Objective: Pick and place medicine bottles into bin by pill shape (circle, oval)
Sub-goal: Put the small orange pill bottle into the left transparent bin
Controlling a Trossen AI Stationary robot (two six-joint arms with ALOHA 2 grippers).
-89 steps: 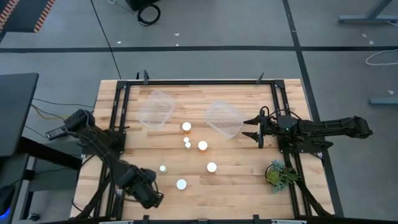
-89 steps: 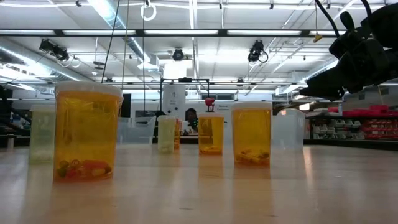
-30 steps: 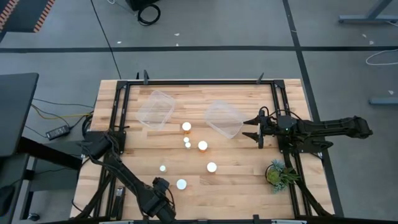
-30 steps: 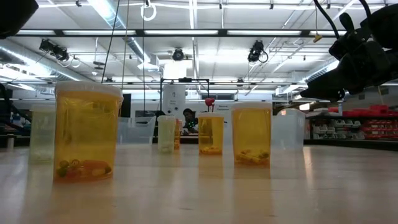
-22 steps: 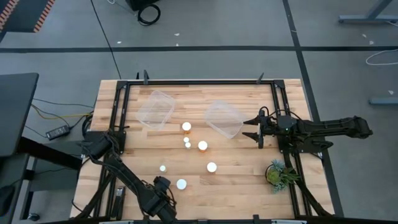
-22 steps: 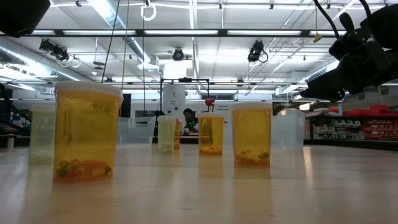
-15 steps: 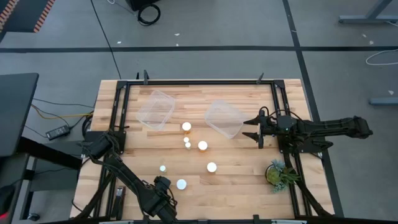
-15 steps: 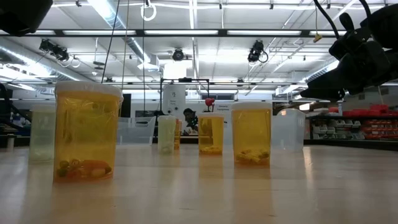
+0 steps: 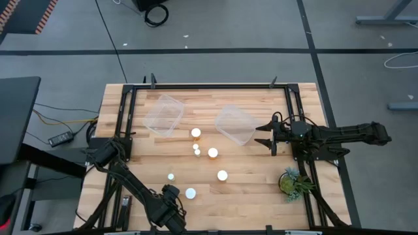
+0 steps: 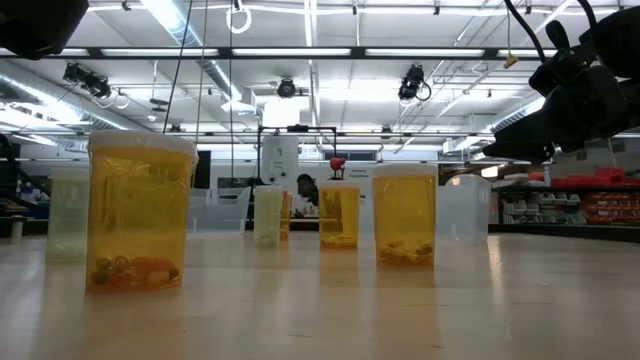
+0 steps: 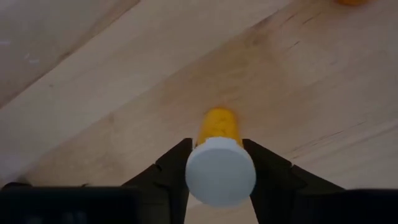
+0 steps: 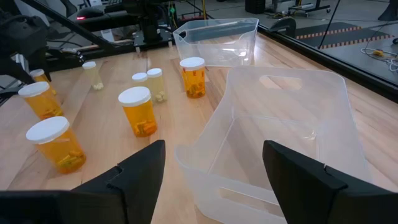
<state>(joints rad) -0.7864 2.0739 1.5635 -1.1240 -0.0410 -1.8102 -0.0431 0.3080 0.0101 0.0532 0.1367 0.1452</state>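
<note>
Bright, even light pours from the ceiling strips (image 10: 300, 52), with only soft shadows on the table (image 9: 248, 186). The cap (image 11: 221, 172) between the left gripper's fingers (image 11: 171, 171) is blurred, the wood beyond sharper.

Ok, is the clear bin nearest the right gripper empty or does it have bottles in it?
Empty. The right wrist view looks into the bin and shows only bare clear plastic; the medicine bottles stand outside on the table.

A green potted plant (image 9: 292, 182) sits at the desk's (image 9: 248, 192) right edge. A black cable (image 9: 108, 32) crosses the grey floor (image 9: 59, 59) behind.
</note>
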